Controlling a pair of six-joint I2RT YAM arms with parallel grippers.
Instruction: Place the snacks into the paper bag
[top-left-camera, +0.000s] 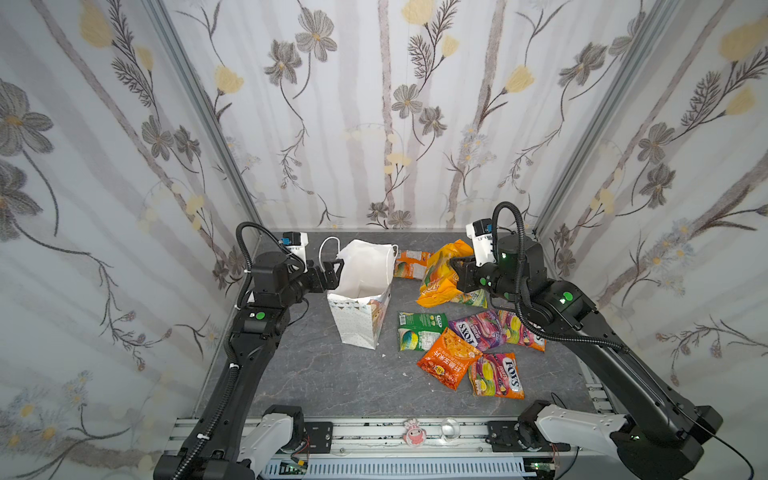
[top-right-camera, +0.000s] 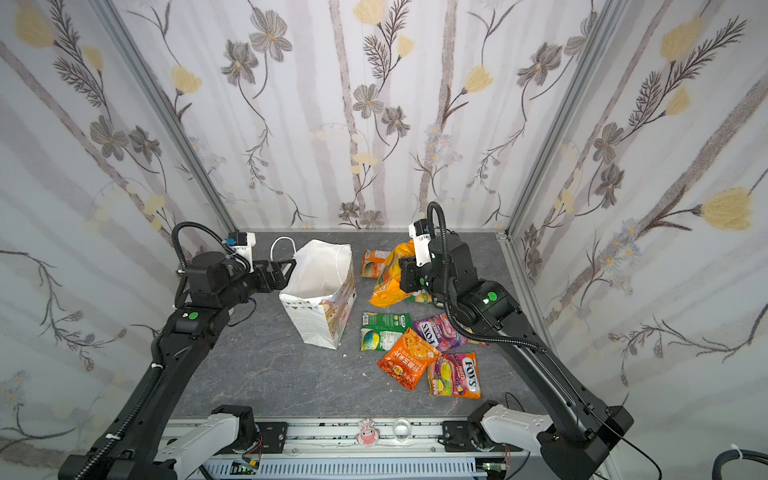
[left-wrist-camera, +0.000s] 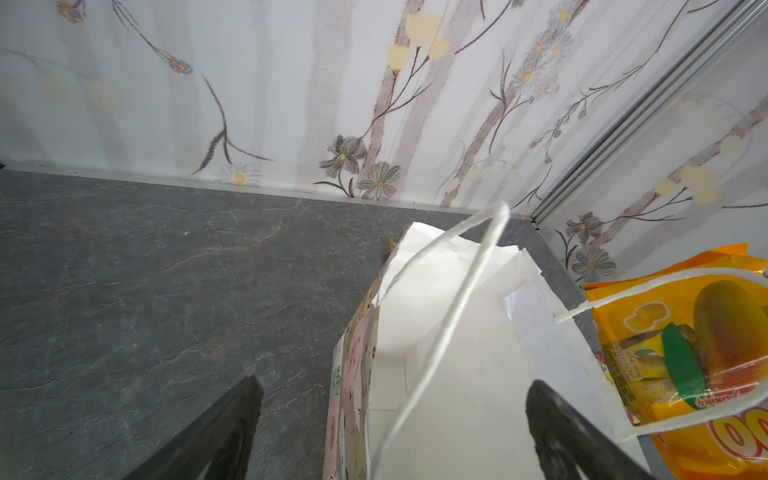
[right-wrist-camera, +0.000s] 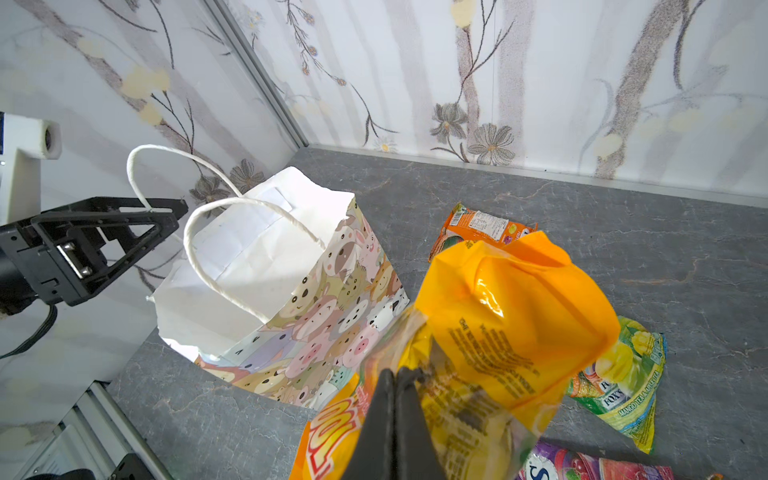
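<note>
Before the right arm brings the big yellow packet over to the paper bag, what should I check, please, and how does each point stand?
1. Right gripper shut on the yellow packet: ok.
2. Paper bag upright, mouth open: ok.
3. Room inside the bag: ok, no packet seen inside.
4. Bag steadied: not ok; the left gripper is open, its jaws astride the bag's side wall.
5. Cord handle on the packet's side out of the way: not ok; it stands up between packet and mouth.
6. Yellow packet clear of the green packet beside it: cannot tell.
</note>
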